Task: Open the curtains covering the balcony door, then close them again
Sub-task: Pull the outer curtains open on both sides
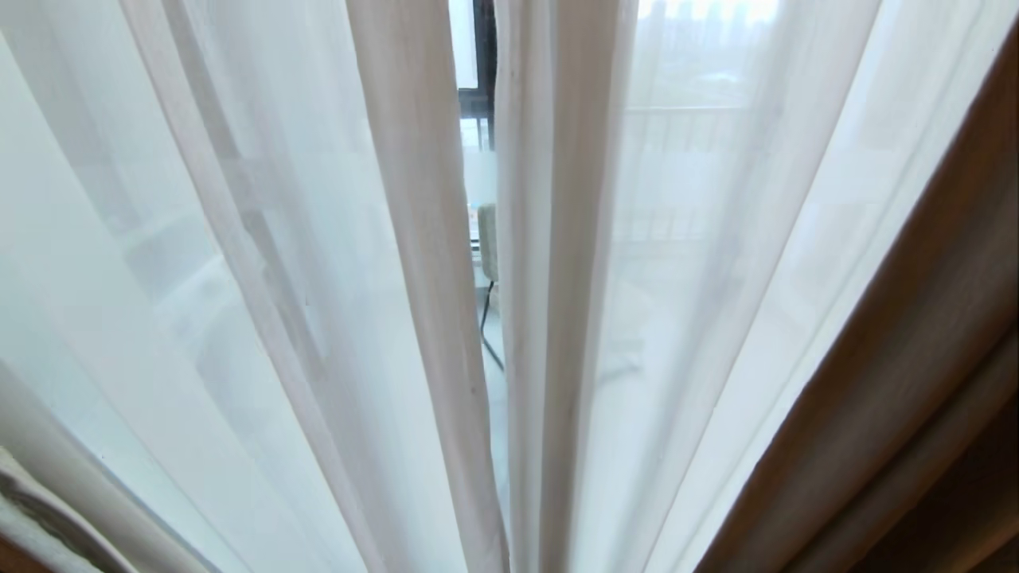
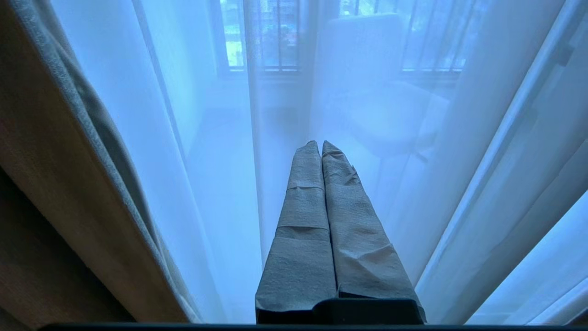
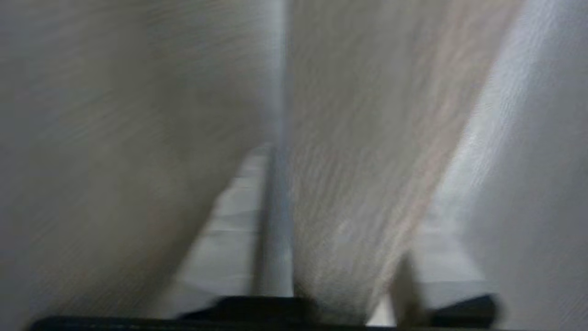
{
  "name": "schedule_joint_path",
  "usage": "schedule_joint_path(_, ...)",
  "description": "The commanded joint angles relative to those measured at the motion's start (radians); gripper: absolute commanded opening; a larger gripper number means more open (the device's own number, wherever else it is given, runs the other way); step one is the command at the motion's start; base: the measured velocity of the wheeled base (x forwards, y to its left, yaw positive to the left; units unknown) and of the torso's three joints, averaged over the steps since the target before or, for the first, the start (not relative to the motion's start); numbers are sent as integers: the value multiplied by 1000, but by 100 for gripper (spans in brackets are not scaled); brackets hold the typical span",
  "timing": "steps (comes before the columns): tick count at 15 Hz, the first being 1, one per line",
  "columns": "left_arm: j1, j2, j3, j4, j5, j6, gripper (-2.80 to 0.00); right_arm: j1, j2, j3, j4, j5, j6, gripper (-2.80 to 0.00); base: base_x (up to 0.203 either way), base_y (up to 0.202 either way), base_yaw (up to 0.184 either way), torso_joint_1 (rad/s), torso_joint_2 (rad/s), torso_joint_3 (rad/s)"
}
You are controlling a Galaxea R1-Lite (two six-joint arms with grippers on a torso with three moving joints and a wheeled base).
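Two sheers point(image 1: 318, 278) hang nearly shut before me, a thin gap point(image 1: 487, 239) showing the door point(image 1: 480, 103). My right gripper point(image 3: 340, 257) is nearer, fingers apart with fabric hanging lengthwise between them. Left gripper point(image 2: 320, 146) is closed on nothing, just short of the sheer.

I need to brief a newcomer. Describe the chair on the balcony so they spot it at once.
Start with the sheer white curtains filling the head view and find the narrow gap between the two panels. Through it, behind the balcony door, stands the chair: the only furniture there, pale upholstered back on thin black legs.
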Motion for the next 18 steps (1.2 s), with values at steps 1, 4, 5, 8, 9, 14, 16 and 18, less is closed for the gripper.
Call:
schedule_joint_path(1,0,0,0,0,0,0,-280,-1,-47,29,-4,2,1,0,0,0,0,0,0,0)
schedule_joint_path(4,0,0,0,0,0,0,-280,-2,-119,77,-3,2,1,0,0,0,0,0,0,0)
schedule_joint_path(5,0,0,0,0,0,0,-280,-2,-153,100,-3,1,0,0,0,0,0,0,0,0)
schedule_joint_path(8,0,0,0,0,0,0,-280,-2,-273,189,5,1,-22,0,0,0,0,0,0,0)
schedule_joint_path(9,0,0,0,0,0,0,-280,-2,-320,226,7,2,-32,0,0,0,0,0,0,0)
schedule_joint_path(14,1,0,0,0,0,0,-280,-2,-556,428,12,2,-85,0,0,0,0,0,0,0)
schedule_joint_path(16,0,0,0,0,0,0,-280,-2,-646,504,12,2,-105,0,0,0,0,0,0,0)
schedule_joint_path(18,0,0,0,0,0,0,-280,-2,-701,557,10,2,-122,0,0,0,0,0,0,0)
